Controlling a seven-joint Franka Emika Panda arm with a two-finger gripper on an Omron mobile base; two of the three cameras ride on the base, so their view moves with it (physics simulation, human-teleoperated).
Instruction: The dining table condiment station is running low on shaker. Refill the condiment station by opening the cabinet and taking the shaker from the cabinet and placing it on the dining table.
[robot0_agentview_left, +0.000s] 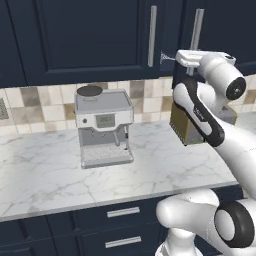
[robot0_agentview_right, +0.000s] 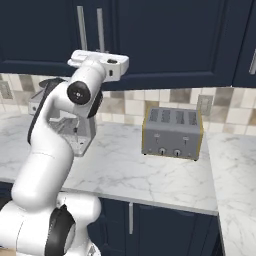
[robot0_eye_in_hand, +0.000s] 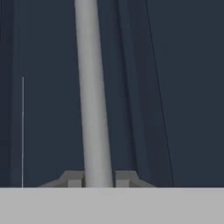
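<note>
The dark navy cabinet (robot0_agentview_left: 85, 40) hangs above the worktop with its right-hand door partly open. My gripper (robot0_eye_in_hand: 98, 179) is shut on the long vertical silver handle (robot0_eye_in_hand: 92, 87) of the right-hand door, and the bar runs up between the two fingertips. In the left base view the hand (robot0_agentview_left: 187, 57) is pressed up to that handle (robot0_agentview_left: 197, 25). From the right base view the hand (robot0_agentview_right: 100, 62) sits just under the same handle (robot0_agentview_right: 101, 27). The shaker is hidden. The dining table is out of view.
A silver coffee machine (robot0_agentview_left: 102, 125) stands on the marble worktop (robot0_agentview_left: 45, 175) at the left. A grey toaster (robot0_agentview_right: 172, 132) stands to the right of my arm. Navy drawers (robot0_agentview_left: 122, 212) run below the worktop's front edge.
</note>
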